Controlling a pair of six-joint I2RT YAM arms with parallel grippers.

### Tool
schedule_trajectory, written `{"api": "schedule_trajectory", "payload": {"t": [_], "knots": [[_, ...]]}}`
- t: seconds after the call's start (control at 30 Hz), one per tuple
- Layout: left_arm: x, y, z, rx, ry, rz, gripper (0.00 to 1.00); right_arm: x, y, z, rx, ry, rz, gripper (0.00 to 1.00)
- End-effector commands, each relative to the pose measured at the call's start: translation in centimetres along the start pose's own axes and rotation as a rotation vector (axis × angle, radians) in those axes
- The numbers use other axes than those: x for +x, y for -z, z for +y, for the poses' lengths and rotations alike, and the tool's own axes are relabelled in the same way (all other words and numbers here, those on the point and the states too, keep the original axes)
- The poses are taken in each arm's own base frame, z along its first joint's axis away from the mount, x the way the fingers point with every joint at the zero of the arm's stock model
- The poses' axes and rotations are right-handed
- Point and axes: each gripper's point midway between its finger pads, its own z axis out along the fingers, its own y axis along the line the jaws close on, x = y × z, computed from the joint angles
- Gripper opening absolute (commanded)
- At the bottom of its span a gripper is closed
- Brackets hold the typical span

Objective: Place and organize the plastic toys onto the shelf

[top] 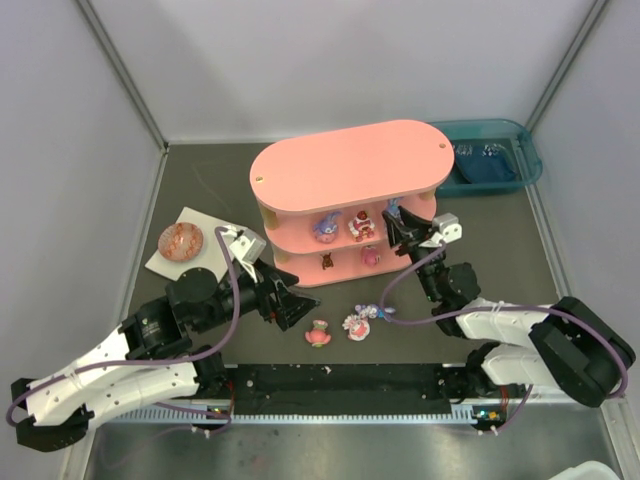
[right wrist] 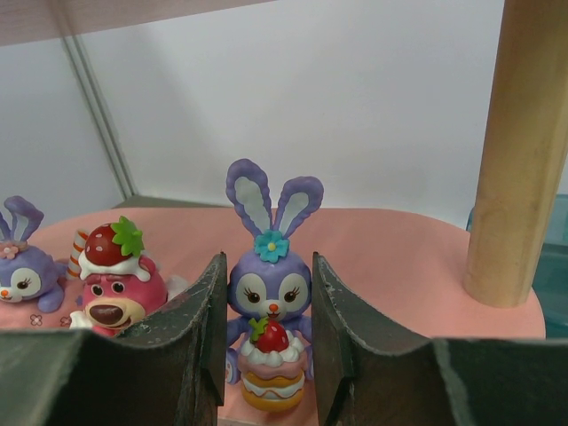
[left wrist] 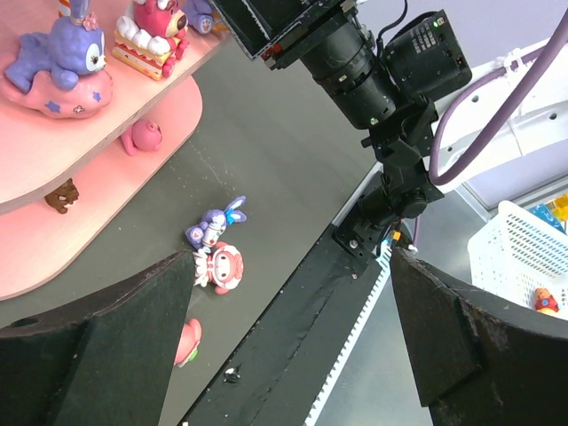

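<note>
Purple and glossy, the bunny figurine [right wrist: 271, 293] stands upright on the middle tier [right wrist: 399, 240] of the pink shelf [top: 345, 165], toward its right end and near a pale peg post [right wrist: 519, 151]. The right gripper [right wrist: 269, 266] has its fingers [right wrist: 209, 319] drawn narrow against both sides of the toy's head and body. It grips the toy while the base appears to sit on the tier.

It looks like hard moulded plastic: light, stiff and slick, so a hard pinch could make it twist or pop out. The thin ears and the little cake at its front are the parts to spare. The broad head and torso, where the fingers sit, make the soundest hold. With its tall ears and small foot it may tip if a finger drags on it when the grip lets go.

On the same tier to its left stand a red bear figurine [right wrist: 114, 284] and a second purple bunny [right wrist: 22, 266], close by but not touching it.

On the dark table [top: 200, 180] in front of the shelf lie a blue-eared toy [left wrist: 213, 226], a red-and-white toy [left wrist: 222, 266] touching it, and a pink toy [left wrist: 188, 342]. The left gripper [left wrist: 293, 266] hovers near them with its fingers spread wide and nothing between them.
</note>
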Motion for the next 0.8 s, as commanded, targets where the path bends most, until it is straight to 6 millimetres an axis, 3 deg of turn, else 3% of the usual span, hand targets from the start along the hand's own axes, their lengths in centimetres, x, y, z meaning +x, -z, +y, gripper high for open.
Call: {"api": "schedule_trajectory", "payload": {"t": [0.0,0.13,0.43,0.77], "knots": [[-1.29,0.11,-0.53,0.022,-0.004,-0.059,0.97,-6.16,-1.15,0.07,0.005,-0.078,-0.242,0.00],[-1.32,0.15,-0.47,0.020,-0.007,-0.062,0.97,-5.94,-1.14,-0.05,0.011,-0.068,-0.236,0.02],[-1.22,-0.09,-0.49,0.022,-0.012,-0.057,0.97,-5.92,-0.76,-0.13,0.010,-0.067,-0.234,0.26],[-1.20,-0.07,-0.45,0.022,-0.010,-0.059,0.97,-6.45,-0.42,0.05,-0.006,-0.069,-0.248,0.38]]}}
